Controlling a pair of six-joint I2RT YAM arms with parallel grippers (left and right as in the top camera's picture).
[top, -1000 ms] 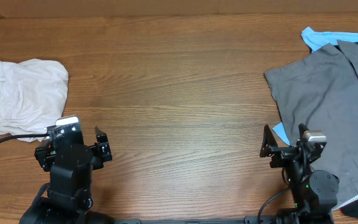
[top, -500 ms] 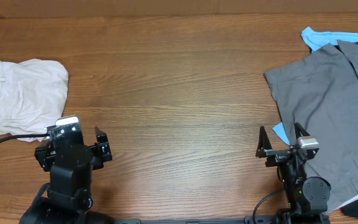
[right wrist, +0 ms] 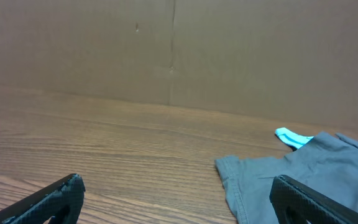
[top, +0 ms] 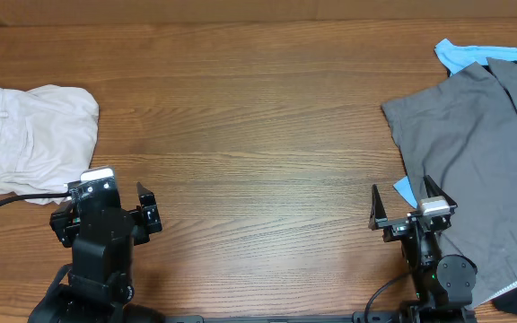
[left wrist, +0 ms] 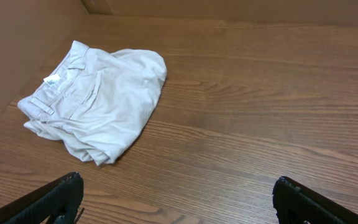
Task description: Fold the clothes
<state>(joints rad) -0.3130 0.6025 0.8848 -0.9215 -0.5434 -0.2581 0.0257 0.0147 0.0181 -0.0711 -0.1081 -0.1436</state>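
Three garments lie on the table point(top: 258, 117), in two groups well apart. The white shorts point(top: 30, 135) sit at the far left in a loose, rumpled heap. Their waistband faces the table's left edge and a small white tag point(left wrist: 53, 79) shows near it. This looks more like a rough bundle than a finished fold.

At the far right the grey garment point(top: 474, 144) is spread fairly flat, reaching from the table's far side down to the near edge. It lies on top of the light-blue garment point(top: 460, 54). That one peeks out at the far corner, and a small sliver shows at the grey cloth's near-left border.

The right claw point(top: 400, 184) hovers just beside that border with its fingers wide apart and nothing between them. Its wrist camera looks low across the wood to the grey hem and the cardboard wall point(right wrist: 166, 50) behind. Open, well above the table and pointing level, it seems posed to take hold of the grey garment, most likely the next piece to be folded.

The left claw point(left wrist: 179, 208) is also spread wide and empty. It waits near the table's front edge, beside the shorts but not touching them. A black cable point(top: 16, 202) trails from its arm toward the left edge. The broad bare middle of the table looks like the working space for laying a garment out.
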